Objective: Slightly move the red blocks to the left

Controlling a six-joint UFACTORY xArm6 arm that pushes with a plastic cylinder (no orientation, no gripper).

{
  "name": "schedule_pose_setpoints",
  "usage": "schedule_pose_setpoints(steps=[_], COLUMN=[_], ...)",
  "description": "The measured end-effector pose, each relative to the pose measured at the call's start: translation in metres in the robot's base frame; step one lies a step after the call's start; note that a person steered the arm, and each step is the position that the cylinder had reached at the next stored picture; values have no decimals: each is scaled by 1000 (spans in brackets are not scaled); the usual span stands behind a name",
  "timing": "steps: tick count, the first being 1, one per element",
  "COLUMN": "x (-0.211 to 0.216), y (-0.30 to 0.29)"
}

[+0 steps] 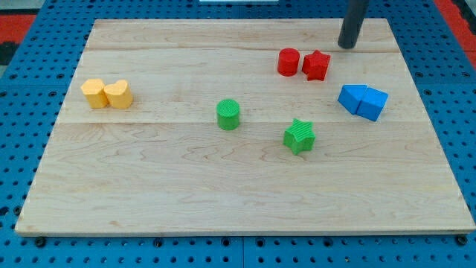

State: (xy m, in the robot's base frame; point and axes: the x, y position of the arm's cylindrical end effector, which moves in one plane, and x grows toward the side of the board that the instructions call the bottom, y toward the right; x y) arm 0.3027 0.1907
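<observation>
Wooden surface [149, 193] nearest; red pair near the top right, my tip beside it.
No fingers here, only a rod. The red cylinder [288, 62] touches the red star [316, 65]; my tip [347, 45] stands just up-right of the star. I would come behind the star, then push left slowly, so both slide together.

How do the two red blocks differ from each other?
The red cylinder is round; the red star has points. The cylinder sits to the view's left, the star to the right, nearer my tip. Both are red, side by side and about touching.
</observation>
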Motion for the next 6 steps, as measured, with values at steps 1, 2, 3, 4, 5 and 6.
schedule_pose_setpoints(steps=[1, 2, 3, 4, 5, 6], x=[27, 27, 24, 18, 18, 18], y=[-9, -108, -154, -161, -162, -162])
